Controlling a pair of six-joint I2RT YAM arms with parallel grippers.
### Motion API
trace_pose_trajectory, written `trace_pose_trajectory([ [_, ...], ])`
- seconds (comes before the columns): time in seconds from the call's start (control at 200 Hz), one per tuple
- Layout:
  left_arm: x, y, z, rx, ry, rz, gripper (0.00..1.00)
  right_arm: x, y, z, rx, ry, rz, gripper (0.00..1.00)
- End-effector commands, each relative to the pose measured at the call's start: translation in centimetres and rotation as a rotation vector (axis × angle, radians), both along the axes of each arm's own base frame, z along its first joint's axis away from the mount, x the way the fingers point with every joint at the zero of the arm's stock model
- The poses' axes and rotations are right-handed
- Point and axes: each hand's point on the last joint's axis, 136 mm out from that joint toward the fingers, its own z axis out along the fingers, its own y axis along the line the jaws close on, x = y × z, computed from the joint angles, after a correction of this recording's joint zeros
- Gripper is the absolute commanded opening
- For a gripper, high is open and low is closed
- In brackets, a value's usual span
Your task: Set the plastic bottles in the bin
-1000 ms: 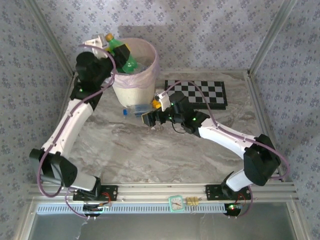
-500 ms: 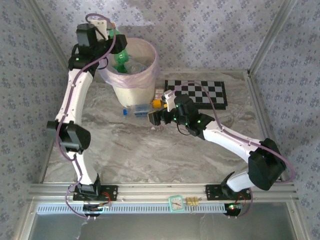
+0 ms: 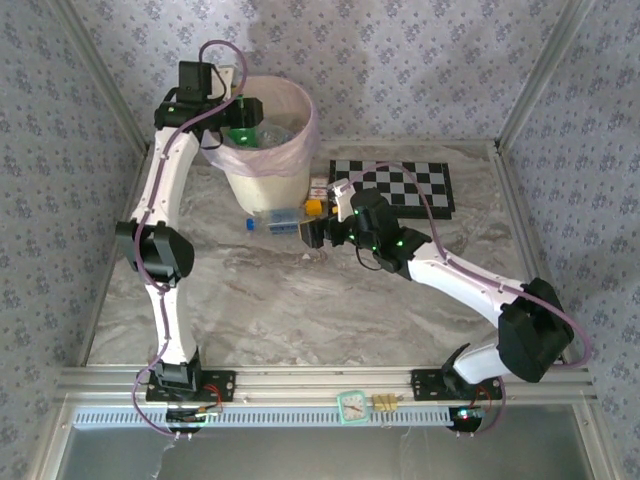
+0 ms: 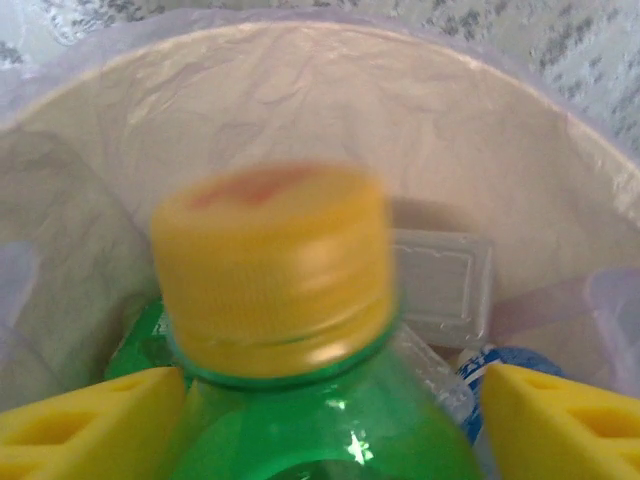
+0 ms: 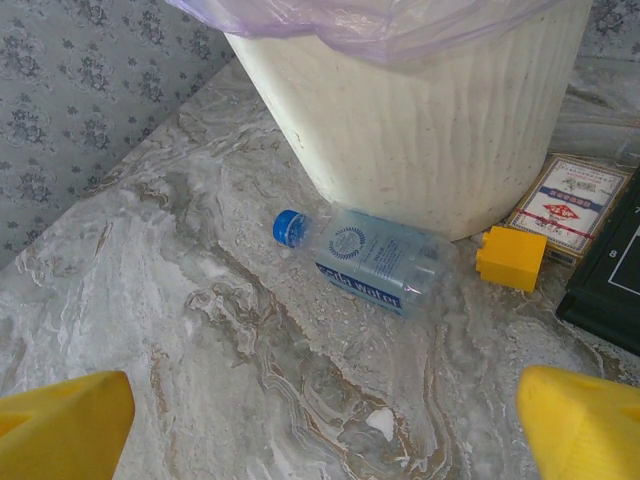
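The bin [image 3: 268, 185] stands at the back left, its pale pink liner folded over the rim. My left gripper [image 3: 241, 122] hangs over the bin's mouth with its jaws wide. A green bottle [image 4: 300, 430] with a blurred yellow cap sits between the yellow fingers [image 4: 90, 420], with a gap on its right side. Beneath it, inside the bin [image 4: 300, 90], lie other bottles, among them a clear one with a blue label [image 4: 500, 368]. My right gripper [image 3: 308, 233] is open low over the table. Ahead of it a clear bottle with a blue cap [image 5: 375, 258] lies against the bin's base [image 5: 420, 130].
A small yellow cube [image 5: 511, 258] and a red-white box [image 5: 570, 200] sit to the right of the lying bottle, close to the bin. A black and white checkerboard [image 3: 400, 185] lies at the back right. Patterned walls close in the table on three sides.
My left arm has come down lower over the bin's mouth, and its jaws have opened around the green bottle. The right arm has hardly moved.
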Motion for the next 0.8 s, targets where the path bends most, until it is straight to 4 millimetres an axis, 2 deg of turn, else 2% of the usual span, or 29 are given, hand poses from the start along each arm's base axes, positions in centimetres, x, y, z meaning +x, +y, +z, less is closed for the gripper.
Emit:
trace_pose_trajectory([
  [0.0, -1.8, 0.0, 5.6, -0.016, -0.113, 0.001, 1.00, 0.3, -0.4, 0.0, 0.008, 0.006, -0.026, 1.00],
  [0.1, -3.4, -0.4, 8.2, -0.027, -0.182, -0.005, 1.00, 0.4, -0.2, 0.0, 0.010, 0.009, -0.023, 1.00],
  [0.135, -4.1, -0.5, 8.5, -0.029, -0.194, -0.005, 1.00, 0.4, -0.1, -0.1, 0.012, 0.011, -0.021, 1.00],
  [0.155, -4.4, -0.7, 9.4, -0.036, -0.230, -0.005, 1.00, 0.4, 0.0, -0.1, 0.012, 0.012, -0.019, 1.00],
  [0.185, -5.0, -0.8, 9.5, -0.037, -0.241, -0.004, 1.00, 0.5, 0.1, -0.2, 0.012, 0.016, -0.017, 1.00],
  [0.205, -5.4, -0.8, 10.4, -0.044, -0.276, -0.003, 1.00, 0.5, 0.1, -0.3, 0.012, 0.018, -0.016, 1.00],
  [0.215, -5.5, -1.0, 9.8, -0.044, -0.266, -0.004, 1.00, 0.5, 0.1, -0.3, 0.012, 0.020, -0.016, 1.00],
  [0.225, -5.9, -1.0, 10.5, -0.049, -0.286, -0.003, 1.00, 0.5, 0.1, -0.3, 0.012, 0.021, -0.016, 1.00],
  [0.29, -7.5, -1.0, 11.2, -0.075, -0.338, 0.004, 1.00, 0.6, 0.3, -0.5, 0.013, 0.028, -0.012, 1.00],
  [0.355, -8.9, -0.8, 10.4, -0.111, -0.356, 0.017, 1.00, 0.7, 0.6, -0.6, 0.015, 0.030, -0.006, 1.00],
  [0.39, -9.7, -0.6, 10.9, -0.141, -0.386, 0.026, 1.00, 0.7, 0.7, -0.6, 0.016, 0.032, -0.005, 1.00],
  [0.405, -9.9, -0.6, 10.1, -0.148, -0.377, 0.027, 1.00, 0.8, 0.7, -0.7, 0.016, 0.033, -0.004, 1.00],
  [0.465, -11.4, -0.1, 10.0, -0.200, -0.412, 0.046, 1.00, 0.9, 0.9, -0.8, 0.018, 0.037, 0.000, 1.00],
  [0.53, -12.8, 0.4, 8.5, -0.258, -0.420, 0.075, 1.00, 1.0, 1.2, -0.8, 0.022, 0.041, 0.005, 1.00],
  [0.58, -13.9, 0.8, 6.3, -0.302, -0.410, 0.096, 1.00, 1.1, 1.4, -0.8, 0.025, 0.043, 0.009, 1.00],
  [0.6, -14.3, 1.0, 6.3, -0.328, -0.425, 0.108, 1.00, 1.1, 1.5, -0.9, 0.025, 0.045, 0.010, 1.00],
  [0.64, -15.1, 1.3, 4.3, -0.357, -0.410, 0.127, 1.00, 1.2, 1.6, -1.0, 0.025, 0.051, 0.012, 1.00],
  [0.665, -15.6, 1.5, 4.0, -0.375, -0.421, 0.134, 1.00, 1.2, 1.7, -1.0, 0.025, 0.054, 0.013, 1.00],
  [0.795, -17.5, 2.5, -1.0, -0.386, -0.364, 0.207, 1.00, 1.4, 2.2, -1.8, 0.017, 0.080, 0.022, 1.00],
])
